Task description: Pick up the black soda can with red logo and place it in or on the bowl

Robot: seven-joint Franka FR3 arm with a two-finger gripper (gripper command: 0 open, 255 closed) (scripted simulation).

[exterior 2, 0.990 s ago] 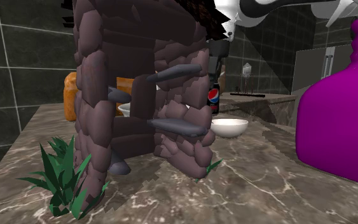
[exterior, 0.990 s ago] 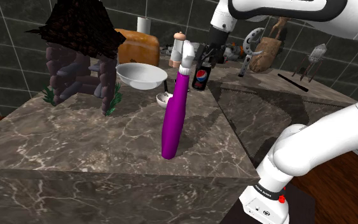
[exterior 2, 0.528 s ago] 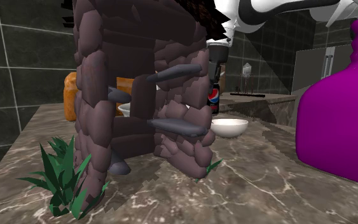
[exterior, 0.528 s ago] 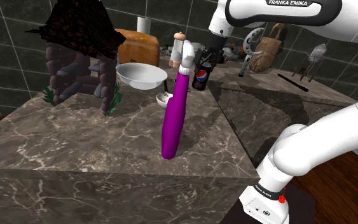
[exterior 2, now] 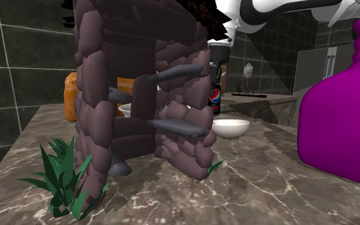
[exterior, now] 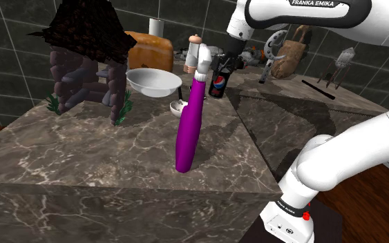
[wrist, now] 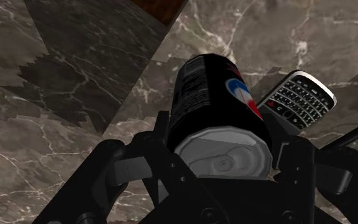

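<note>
Right now, clamped snugly around a round black soda can [wrist: 212,105] by the black gripper [wrist: 222,141], jaws only a can's width apart, pressed to both sides near the shiny silver top. Standing upright on a dark marble counter [exterior: 117,155] with thin white veins, just beside a black phone [wrist: 300,97] with tiny keys. Marked with a round red, white and blue logo. Near a smooth white bowl [exterior: 153,81] and a tall purple bottle [exterior: 188,134]. Printed on the white arm [exterior: 303,12]: FRANKA EMIKA.

Kitchen — marble counter [exterior: 117,153]; tiled wall [exterior: 6,41]; bread loaf [exterior: 155,50].
</note>
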